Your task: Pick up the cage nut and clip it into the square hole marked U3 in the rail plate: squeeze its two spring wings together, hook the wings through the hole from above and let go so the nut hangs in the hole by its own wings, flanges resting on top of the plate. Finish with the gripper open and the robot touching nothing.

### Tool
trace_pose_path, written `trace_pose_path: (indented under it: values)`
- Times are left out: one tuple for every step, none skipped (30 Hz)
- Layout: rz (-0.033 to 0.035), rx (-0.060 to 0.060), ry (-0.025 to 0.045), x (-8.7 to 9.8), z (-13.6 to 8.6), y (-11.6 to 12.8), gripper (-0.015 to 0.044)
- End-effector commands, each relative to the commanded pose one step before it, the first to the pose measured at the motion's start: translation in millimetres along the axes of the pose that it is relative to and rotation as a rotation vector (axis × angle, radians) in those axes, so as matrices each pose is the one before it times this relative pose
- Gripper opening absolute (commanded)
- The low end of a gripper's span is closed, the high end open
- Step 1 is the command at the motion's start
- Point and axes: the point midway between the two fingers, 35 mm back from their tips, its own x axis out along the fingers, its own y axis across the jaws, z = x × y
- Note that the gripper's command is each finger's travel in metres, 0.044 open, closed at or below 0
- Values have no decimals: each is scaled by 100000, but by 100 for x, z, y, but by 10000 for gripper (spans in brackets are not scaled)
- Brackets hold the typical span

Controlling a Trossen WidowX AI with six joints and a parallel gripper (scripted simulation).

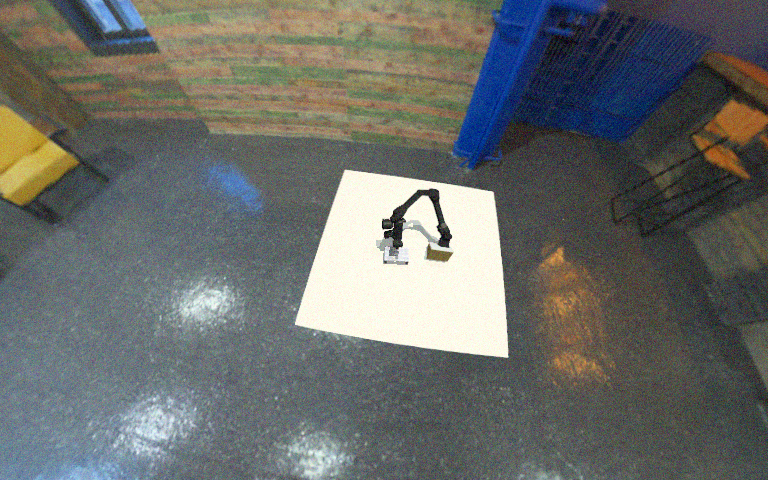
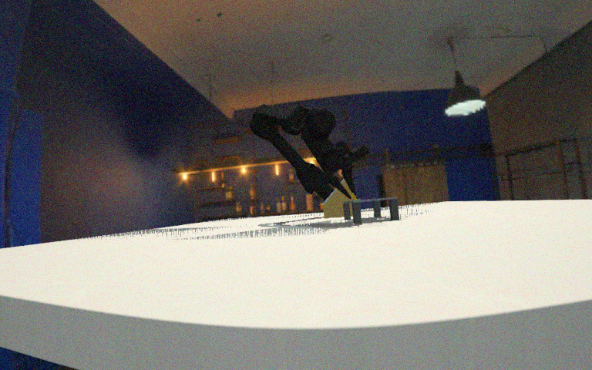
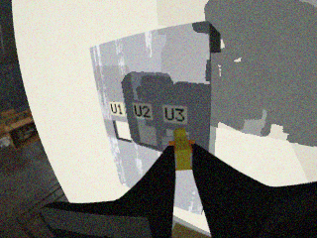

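The yellow cage nut [image 3: 183, 158] [image 2: 354, 197] has small orange wings at its sides. My gripper [image 3: 181, 150] is shut on it, one black fingertip at each wing. The grey rail plate [image 3: 183, 55] [image 2: 376, 200] [image 1: 388, 259] stands on short legs, with labels U1, U2 and U3. The nut is at the U3 hole [image 3: 169, 133], just below the U3 label in the wrist view, and covers much of the hole. At plate height in the exterior view, it is too small to tell how deep it sits. The U1 hole [image 3: 123, 131] and U2 hole [image 3: 148, 135] are empty.
A tan block [image 1: 438, 253] [image 2: 334, 206] with a sloped top stands beside the plate, near the arm's base. The plate and the block stand on a large cream table top [image 1: 396, 305] [image 2: 279, 270]. The arm's shadow falls over part of the plate.
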Motion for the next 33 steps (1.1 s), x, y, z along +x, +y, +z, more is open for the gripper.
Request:
trace_pose_path:
  values:
    - [9,-389,-95,-5,15,110,29]
    - [-324,8,3,3,1,10,29]
    - [-364,9,2,3,1,11,29]
    - [-409,10,0,3,1,12,29]
    - [-447,10,-2,3,1,13,29]
    - [-465,10,-4,3,1,14,29]
    - [-374,8,-5,2,1,11,29]
    - [-227,5,-4,1,1,7,29]
    - [-76,2,-1,0,0,2,29]
    - [0,0,0,0,0,0,29]
    - [0,0,0,0,0,0,29]
    - [0,0,0,0,0,0,29]
    - [0,0,0,0,0,0,29]
    - [0,0,0,0,0,0,29]
    - [0,0,0,0,0,0,29]
    - [0,0,0,0,0,0,29]
    - [0,0,0,0,0,0,29]
    - [0,0,0,0,0,0,29]
    - [-1,0,0,-1,-1,-11,29]
    - [-1,0,0,-3,-3,-23,29]
    - [-2,0,0,-5,-4,-35,29]
    - [-2,0,0,-5,-4,-39,29]
    - [-2,0,1,-6,-4,-43,29]
    - [-1,0,0,-2,-2,-16,29]
    - [0,0,0,0,0,0,29]
    - [-1,-1,9,10,-1,3,29]
    - [-71,1,1,0,0,3,29]
    - [-122,3,1,1,0,5,29]
    - [-182,4,1,1,0,8,29]
    - [-257,5,1,2,0,12,29]
    - [-266,5,0,2,0,12,29]
    - [-293,6,-1,2,0,13,29]
    - [-288,5,-2,1,0,13,29]
